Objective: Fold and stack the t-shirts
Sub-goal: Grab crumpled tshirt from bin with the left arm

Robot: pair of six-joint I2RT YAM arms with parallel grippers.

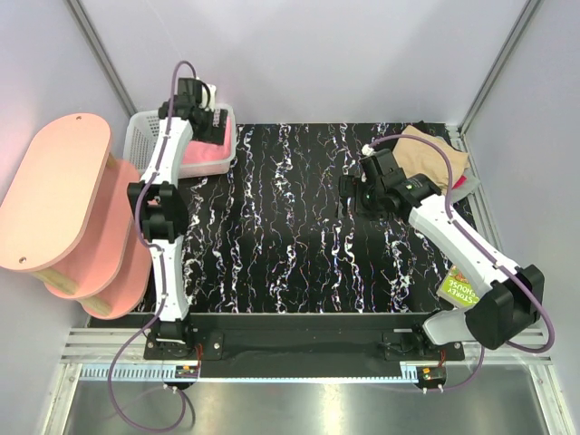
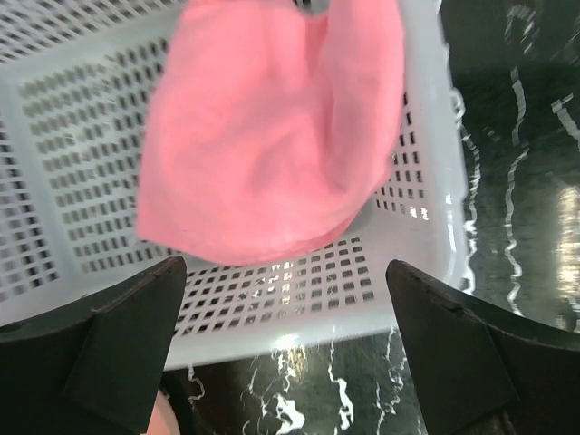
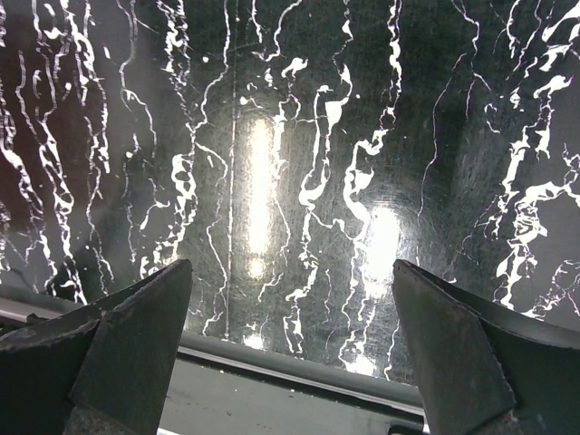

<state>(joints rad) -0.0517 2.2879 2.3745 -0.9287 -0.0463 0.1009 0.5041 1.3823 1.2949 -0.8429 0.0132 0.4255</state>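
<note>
A bright pink t-shirt [image 2: 272, 136] lies crumpled in a white perforated basket [image 2: 412, 245] at the back left of the table [image 1: 204, 159]. My left gripper [image 2: 285, 299] hangs open just above the basket's near rim, with nothing between its fingers [image 2: 118, 344]; in the top view it [image 1: 204, 118] is over the basket [image 1: 145, 136]. A folded tan t-shirt [image 1: 435, 154] lies at the back right, with a red one [image 1: 464, 184] peeking out beneath it. My right gripper [image 1: 352, 195] is left of that pile, open and empty over the bare mat [image 3: 290, 308].
A black mat with white marbling [image 1: 290, 236] covers the table. A pink oval-topped stool [image 1: 63, 208] stands at the left beside the left arm. A green book [image 1: 459, 285] lies under the right arm's forearm. The mat's edge [image 3: 299, 362] shows in the right wrist view.
</note>
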